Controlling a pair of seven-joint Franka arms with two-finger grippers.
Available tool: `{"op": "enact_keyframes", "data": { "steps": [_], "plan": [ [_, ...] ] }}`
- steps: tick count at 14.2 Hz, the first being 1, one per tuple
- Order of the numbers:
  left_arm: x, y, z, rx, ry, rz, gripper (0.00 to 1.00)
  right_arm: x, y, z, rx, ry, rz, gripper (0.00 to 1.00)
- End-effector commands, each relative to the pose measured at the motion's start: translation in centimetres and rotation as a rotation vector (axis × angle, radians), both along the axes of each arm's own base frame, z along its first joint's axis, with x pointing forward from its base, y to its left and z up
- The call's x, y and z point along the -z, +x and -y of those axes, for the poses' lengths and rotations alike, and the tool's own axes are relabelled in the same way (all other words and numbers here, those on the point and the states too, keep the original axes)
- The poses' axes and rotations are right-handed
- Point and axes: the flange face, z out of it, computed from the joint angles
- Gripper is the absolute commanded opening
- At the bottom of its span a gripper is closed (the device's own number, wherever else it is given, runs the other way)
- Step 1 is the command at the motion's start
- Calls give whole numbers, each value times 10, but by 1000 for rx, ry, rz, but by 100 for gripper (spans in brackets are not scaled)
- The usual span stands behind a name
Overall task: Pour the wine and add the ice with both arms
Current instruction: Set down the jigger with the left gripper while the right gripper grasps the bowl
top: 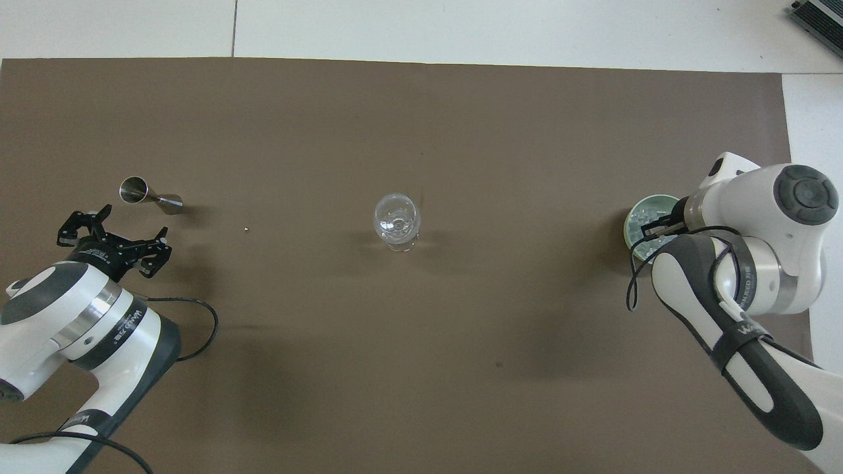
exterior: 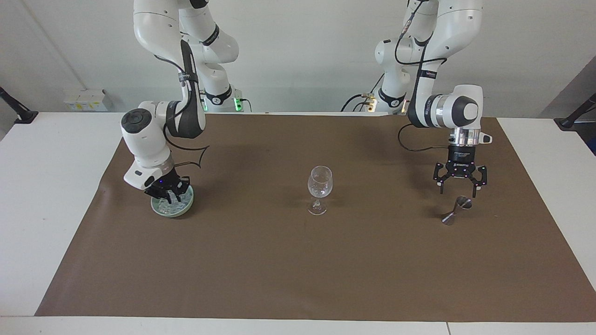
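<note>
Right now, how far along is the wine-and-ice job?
Looks done: the jigger stands on the mat, free of the open left gripper above it. In hand: the right gripper is down among the ice in the bowl. Left: carrying ice to the wine glass at the mat's middle.

1 wine glass (exterior: 320, 186), 1 jigger (exterior: 457, 209), 1 ice bowl (exterior: 172, 207), 2 arms (exterior: 153, 139)

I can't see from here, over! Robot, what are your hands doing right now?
Left gripper open above the steel jigger, not touching. Right gripper down in the ice bowl. Wine glass standing mid-mat, nothing in the way.
</note>
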Motion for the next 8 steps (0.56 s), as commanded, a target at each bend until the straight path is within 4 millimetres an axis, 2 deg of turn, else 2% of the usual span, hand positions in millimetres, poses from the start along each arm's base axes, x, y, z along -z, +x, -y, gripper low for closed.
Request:
{"op": "enact_keyframes", "data": {
  "steps": [1,2,4,7,8],
  "plan": [
    [-16,5,-1,11,45,22,100,-16,6,1,29,-5,-22,0],
    [-18,7,0,35,70,28,100,-24,8,0,36,3,-26,0],
    [-36,5,-23,35,106,72,100,-40,9,0,58,7,-28,0],
    [-50,8,-30,101,195,90,100,-60,5,-3,114,32,-11,0],
    [-53,10,-31,120,219,93,100,-75,5,-6,161,66,0,0]
  ]
}}
